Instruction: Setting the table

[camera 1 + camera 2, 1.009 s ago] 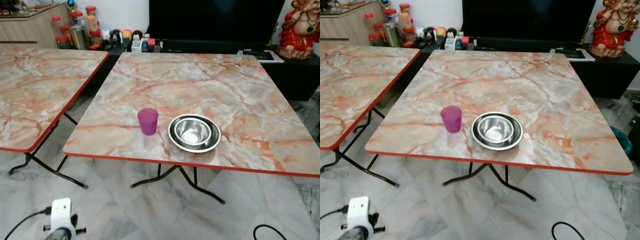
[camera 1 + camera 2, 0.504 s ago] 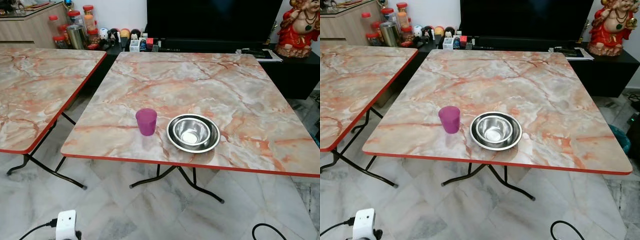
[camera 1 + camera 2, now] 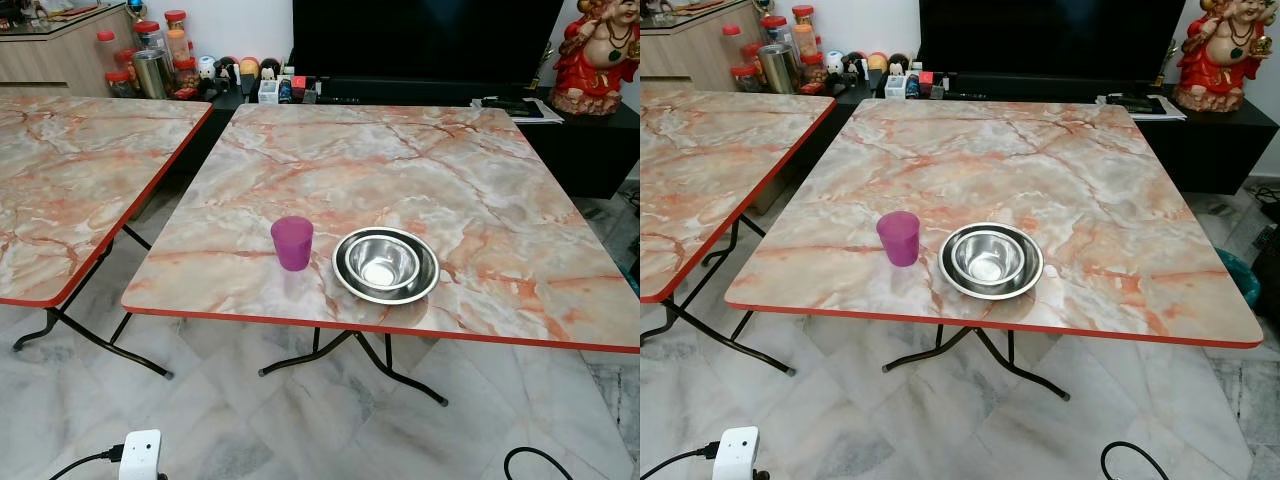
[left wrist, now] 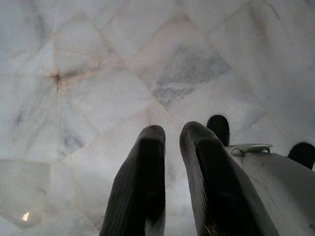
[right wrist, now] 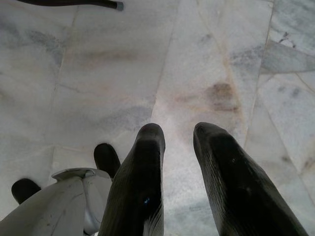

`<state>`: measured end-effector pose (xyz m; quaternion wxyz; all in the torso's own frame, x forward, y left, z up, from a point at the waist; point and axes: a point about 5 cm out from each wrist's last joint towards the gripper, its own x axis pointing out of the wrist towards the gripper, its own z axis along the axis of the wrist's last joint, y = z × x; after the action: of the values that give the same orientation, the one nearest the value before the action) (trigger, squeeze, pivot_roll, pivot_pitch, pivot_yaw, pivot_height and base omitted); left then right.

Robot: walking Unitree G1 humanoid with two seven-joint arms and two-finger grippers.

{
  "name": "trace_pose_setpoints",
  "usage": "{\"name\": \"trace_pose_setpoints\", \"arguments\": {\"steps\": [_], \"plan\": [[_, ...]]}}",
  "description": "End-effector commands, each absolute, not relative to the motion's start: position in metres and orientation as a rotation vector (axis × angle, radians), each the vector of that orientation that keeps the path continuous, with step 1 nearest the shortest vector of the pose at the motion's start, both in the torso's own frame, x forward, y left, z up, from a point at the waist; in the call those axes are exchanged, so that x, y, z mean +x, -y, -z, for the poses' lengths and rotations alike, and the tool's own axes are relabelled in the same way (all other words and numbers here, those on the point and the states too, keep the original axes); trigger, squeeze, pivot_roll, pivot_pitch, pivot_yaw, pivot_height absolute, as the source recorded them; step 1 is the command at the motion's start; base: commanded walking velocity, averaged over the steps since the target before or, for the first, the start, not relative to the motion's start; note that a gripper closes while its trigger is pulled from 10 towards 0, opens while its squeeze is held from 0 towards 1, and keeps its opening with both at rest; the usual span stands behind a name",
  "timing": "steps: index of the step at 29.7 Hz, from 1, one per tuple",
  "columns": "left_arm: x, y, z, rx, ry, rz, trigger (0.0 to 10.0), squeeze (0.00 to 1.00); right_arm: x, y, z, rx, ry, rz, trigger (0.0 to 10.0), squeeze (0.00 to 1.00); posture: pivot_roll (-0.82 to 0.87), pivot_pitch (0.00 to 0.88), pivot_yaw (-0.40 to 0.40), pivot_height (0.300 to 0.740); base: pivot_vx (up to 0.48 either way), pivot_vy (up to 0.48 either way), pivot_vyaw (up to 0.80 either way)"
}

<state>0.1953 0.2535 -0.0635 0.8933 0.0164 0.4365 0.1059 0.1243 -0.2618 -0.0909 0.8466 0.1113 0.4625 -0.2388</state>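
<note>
Marble-patterned, with a red edge, the folding table [image 3: 420, 170] stands before us, and on its near part we see a purple cup [image 3: 292, 242] upright and a steel bowl [image 3: 386, 265] just beside it on our right, the two close but apart. Compared with a second ago the whole scene has slid a little and the white device [image 3: 140, 455] on our left wrist [image 3: 300, 420] has dropped toward the bottom edge, so we read that as our own head or body shifting, not the tableware moving; cup and bowl sit in the same relation as before. For the task this means nothing further has been placed in that time.

Our left gripper [image 4: 170, 135] hangs over the floor, fingers a narrow gap apart and empty. Our right gripper [image 5: 177, 132] hangs likewise, its gap somewhat wider, also holding nothing. We judge that either more items must be fetched or this setting is close to done
</note>
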Motion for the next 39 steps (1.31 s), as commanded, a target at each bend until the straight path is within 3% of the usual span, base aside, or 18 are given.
{"name": "trace_pose_setpoints", "arguments": {"steps": [1, 14, 39], "plan": [[0.1916, -0.2546, 0.0653, 0.054, -0.919, -0.223, 10.0, 0.00, 0.1213, 0.2627, 0.0917, 0.246, -0.985, 0.512, 10.0, 0.00, -0.02, 0.091, -0.023, 0.740, 0.000, 0.000, 0.00], [0.1870, -0.2555, 0.0676, 0.052, -0.936, -0.237, 10.0, 0.00, 0.1194, 0.2627, 0.0923, 0.242, -0.992, 0.510, 10.0, 0.00, -0.01, 0.069, -0.025, 0.740, 0.000, 0.000, 0.00], [0.1822, -0.2580, 0.0693, 0.058, -0.956, -0.234, 10.0, 0.00, 0.1180, 0.2626, 0.0929, 0.234, -1.010, 0.508, 10.0, 0.00, -0.01, 0.065, -0.026, 0.740, 0.000, 0.372, -0.18]]}}
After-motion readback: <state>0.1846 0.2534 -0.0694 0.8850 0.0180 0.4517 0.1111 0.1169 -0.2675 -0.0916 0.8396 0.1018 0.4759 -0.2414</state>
